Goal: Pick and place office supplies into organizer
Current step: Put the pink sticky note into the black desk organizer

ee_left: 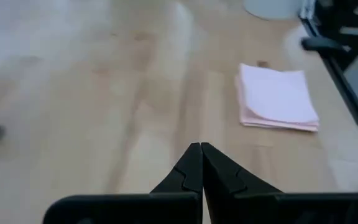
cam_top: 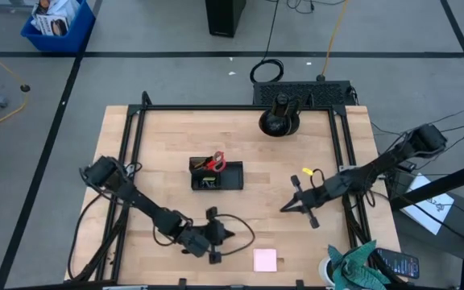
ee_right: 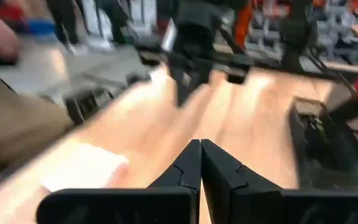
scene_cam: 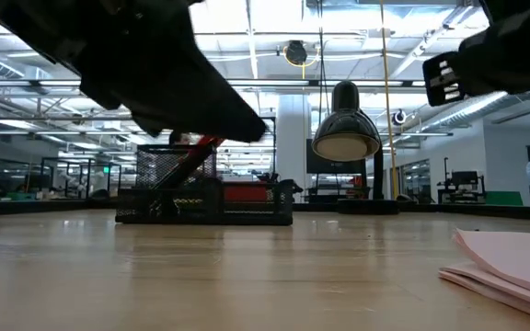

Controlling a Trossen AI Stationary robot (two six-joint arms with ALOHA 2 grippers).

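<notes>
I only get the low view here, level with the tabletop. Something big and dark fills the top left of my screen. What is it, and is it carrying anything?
Observer: That is the left gripper, shut with nothing in it; from above it hangs near the table's front edge.
Operator: And the pale sheets at my lower right?
Observer: A pink sticky-note pad, square from above, lying flat just beyond the left gripper.
Operator: Is the black basket in the middle filled?
Observer: The organizer holds red-handled scissors in its left end; its long right section looks bare.
Operator: Where is the other arm?
Observer: The right gripper is shut and empty, to the right of the organizer.
</notes>
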